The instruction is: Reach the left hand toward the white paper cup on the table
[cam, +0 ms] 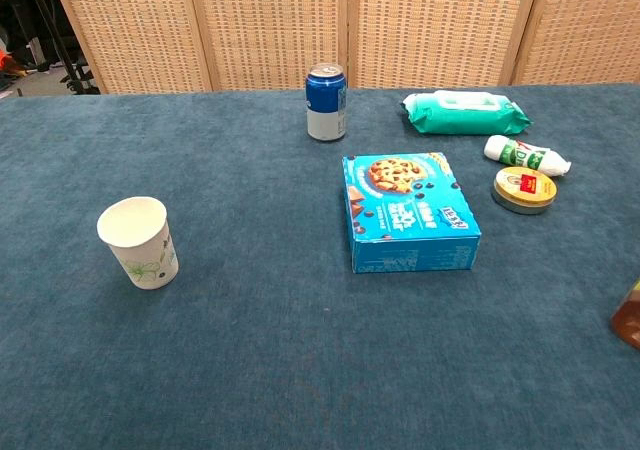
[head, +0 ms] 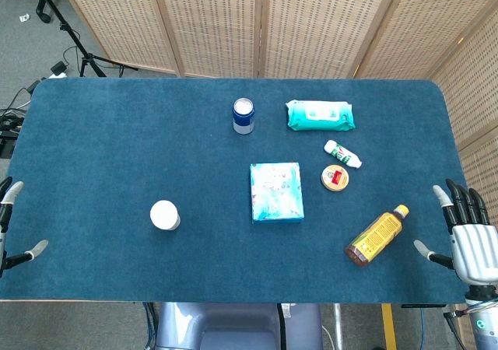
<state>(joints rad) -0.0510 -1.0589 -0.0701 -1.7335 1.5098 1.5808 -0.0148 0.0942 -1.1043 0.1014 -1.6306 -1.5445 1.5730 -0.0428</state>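
The white paper cup [head: 164, 215] [cam: 139, 241] stands upright on the blue table's front left part, its mouth facing up and a faint green print on its side. Only the fingertips of my left hand [head: 12, 225] show at the far left edge of the head view, spread apart and holding nothing, well to the left of the cup. My right hand [head: 467, 229] hovers at the table's right edge, fingers straight and apart, empty. Neither hand shows in the chest view.
A blue cookie box [head: 276, 192] [cam: 408, 211] lies at the centre. Behind it stand a blue can [head: 243, 116] [cam: 326, 102] and a green wipes pack [head: 320, 115] [cam: 465, 112]. A small tube [head: 342, 153], a round tin [head: 334, 178] and a lying amber bottle [head: 377, 236] are at the right.
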